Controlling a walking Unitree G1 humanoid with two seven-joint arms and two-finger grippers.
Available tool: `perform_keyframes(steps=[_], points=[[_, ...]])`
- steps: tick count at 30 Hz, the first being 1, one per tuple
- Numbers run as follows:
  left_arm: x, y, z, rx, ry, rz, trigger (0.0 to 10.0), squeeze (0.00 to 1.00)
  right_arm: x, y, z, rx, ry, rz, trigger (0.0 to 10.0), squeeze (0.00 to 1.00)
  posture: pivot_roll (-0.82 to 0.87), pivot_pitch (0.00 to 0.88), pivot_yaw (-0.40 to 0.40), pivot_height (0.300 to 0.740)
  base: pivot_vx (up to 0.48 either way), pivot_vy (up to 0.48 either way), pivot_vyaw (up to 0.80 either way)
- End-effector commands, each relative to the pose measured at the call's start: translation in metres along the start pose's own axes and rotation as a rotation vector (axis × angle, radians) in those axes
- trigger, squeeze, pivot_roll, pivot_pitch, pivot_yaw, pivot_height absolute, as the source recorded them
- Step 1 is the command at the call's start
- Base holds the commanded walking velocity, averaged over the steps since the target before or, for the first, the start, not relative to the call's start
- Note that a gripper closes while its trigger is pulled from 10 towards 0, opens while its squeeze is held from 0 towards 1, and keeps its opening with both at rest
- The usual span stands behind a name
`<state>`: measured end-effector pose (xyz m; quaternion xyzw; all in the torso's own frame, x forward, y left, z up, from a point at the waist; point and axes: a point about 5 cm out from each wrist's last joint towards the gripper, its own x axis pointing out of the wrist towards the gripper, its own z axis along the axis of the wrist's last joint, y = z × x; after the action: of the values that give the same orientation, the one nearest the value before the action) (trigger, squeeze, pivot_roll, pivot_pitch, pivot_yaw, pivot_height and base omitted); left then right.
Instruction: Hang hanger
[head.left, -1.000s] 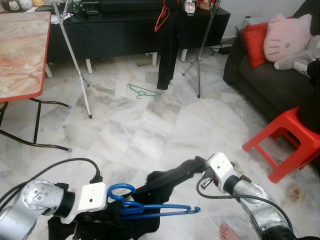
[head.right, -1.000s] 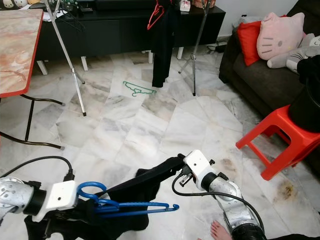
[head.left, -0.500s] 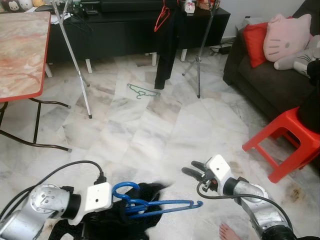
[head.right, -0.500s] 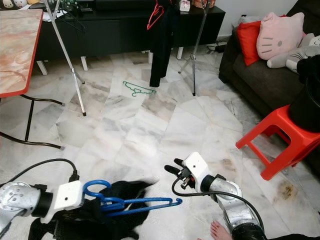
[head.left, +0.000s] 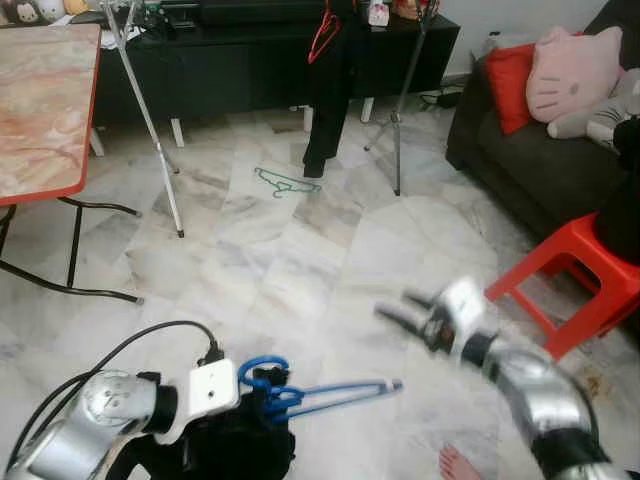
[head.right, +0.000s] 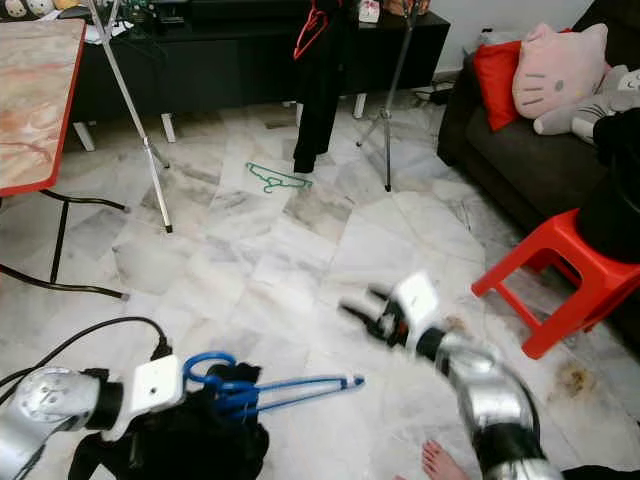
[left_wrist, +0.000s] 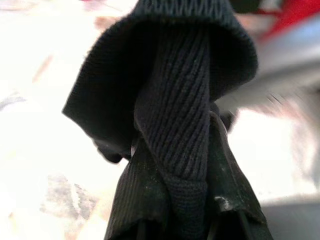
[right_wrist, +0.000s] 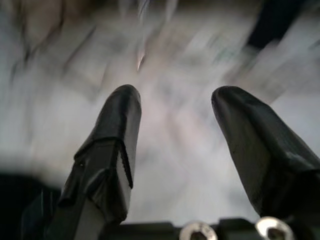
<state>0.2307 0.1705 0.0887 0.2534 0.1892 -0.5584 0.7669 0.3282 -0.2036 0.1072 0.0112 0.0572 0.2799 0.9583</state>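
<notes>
White marble-tile floor (head.left: 300, 260); red-edged table (head.left: 45, 100) far left, dark sofa (head.left: 540, 170) and red stool (head.left: 575, 270) right, black cabinet (head.left: 250, 60) along the far wall with a clothes rack (head.left: 400, 100) before it, where a black garment on a red hanger (head.left: 322, 35) already hangs. A green hanger (head.left: 285, 182) lies flat on the floor below. Near left, the left gripper (head.left: 250, 395) is clamped on the blue hanger (head.left: 320, 393) at its hook end, with a dark knit garment (head.right: 190, 445) bunched under it; the left wrist view shows ribbed black cloth (left_wrist: 175, 115) pinched between the fingers. The hanger's bar juts right, level and free. Right gripper (head.right: 365, 315) hovers near right, blurred, fingers (right_wrist: 112, 145) spread wide, holding nothing. Judgement: hanger is light, stiff plastic, likely slick; the cloth is limp and will drag and swing, shifting the load. Best hold looks to be the neck just below the hook, leaving the hook clear for the rail.
</notes>
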Motion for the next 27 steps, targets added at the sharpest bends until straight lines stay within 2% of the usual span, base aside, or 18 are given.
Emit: perform_keyframes(steps=[1,3,4,6,7,8,10,13,14,15,20,21,24,25,27], points=[[0.000,0.009,0.005,-0.001,-0.021,0.065,10.0,0.00,0.001,-0.002,0.014,0.039,-0.074,-0.016,10.0,1.00,-0.02,0.089,-0.115,0.740,0.000,0.000,0.00],[0.007,0.016,0.010,-0.033,-0.065,0.145,10.0,0.00,0.009,0.000,0.038,0.060,-0.178,-0.003,10.0,1.00,-0.02,0.088,-0.113,0.740,0.000,0.000,0.00],[0.010,0.018,0.012,-0.045,-0.081,0.166,10.0,0.00,0.012,0.002,0.046,0.068,-0.211,0.011,10.0,0.95,-0.01,0.086,-0.111,0.740,0.000,0.000,0.00],[0.011,0.019,0.013,-0.052,-0.088,0.175,10.0,0.00,0.013,0.003,0.050,0.075,-0.227,0.021,10.0,0.95,-0.01,0.086,-0.111,0.740,0.000,0.000,0.00],[0.013,0.020,0.015,-0.060,-0.093,0.172,10.0,0.00,0.016,0.007,0.053,0.073,-0.231,0.057,10.0,0.00,-0.02,0.085,-0.109,0.740,0.000,0.000,0.00],[0.017,0.019,0.017,-0.072,-0.091,0.146,10.0,0.00,0.020,0.020,0.053,0.043,-0.199,0.177,10.0,0.00,-0.02,0.084,-0.106,0.740,0.000,0.000,0.00],[0.019,0.020,0.018,-0.070,-0.082,0.122,10.0,0.00,0.022,0.030,0.049,-0.002,-0.140,0.279,10.0,0.00,-0.02,0.088,-0.103,0.740,0.000,0.000,0.00],[0.020,0.021,0.019,-0.059,-0.072,0.109,10.0,0.00,0.023,0.035,0.044,-0.038,-0.088,0.346,10.0,0.00,-0.02,0.093,-0.102,0.740,0.000,0.000,0.00],[0.020,0.021,0.022,-0.048,-0.069,0.087,10.0,0.00,0.019,0.039,0.041,-0.077,-0.021,0.447,10.0,0.00,-0.02,0.098,-0.100,0.740,0.000,0.000,0.00],[0.020,0.021,0.022,-0.048,-0.069,0.087,10.0,0.00,0.019,0.039,0.041,-0.077,-0.021,0.447,10.0,0.00,-0.02,0.098,-0.100,0.740,0.000,0.000,0.00],[0.017,0.019,0.029,-0.014,-0.067,0.032,10.0,0.00,0.007,0.047,0.036,-0.201,0.167,0.706,10.0,0.00,-0.03,0.104,-0.097,0.740,0.000,0.000,0.00],[0.017,0.019,0.029,-0.014,-0.067,0.032,10.0,0.00,0.007,0.047,0.036,-0.201,0.167,0.706,10.0,0.00,-0.03,0.104,-0.097,0.740,0.000,0.000,0.00],[0.011,0.012,0.034,0.026,-0.053,-0.056,10.0,0.00,0.001,0.051,0.031,-0.288,0.297,0.867,10.0,0.00,-0.02,0.107,-0.100,0.740,0.000,0.000,0.00],[0.011,0.012,0.034,0.026,-0.053,-0.056,10.0,0.00,0.001,0.051,0.031,-0.288,0.297,0.867,10.0,0.00,-0.02,0.107,-0.100,0.740,0.000,0.000,0.00],[0.010,0.010,0.033,0.038,-0.026,-0.090,10.0,0.00,0.002,0.049,0.023,-0.341,0.395,0.906,10.0,0.00,-0.01,0.104,-0.101,0.740,0.000,0.000,0.00]])
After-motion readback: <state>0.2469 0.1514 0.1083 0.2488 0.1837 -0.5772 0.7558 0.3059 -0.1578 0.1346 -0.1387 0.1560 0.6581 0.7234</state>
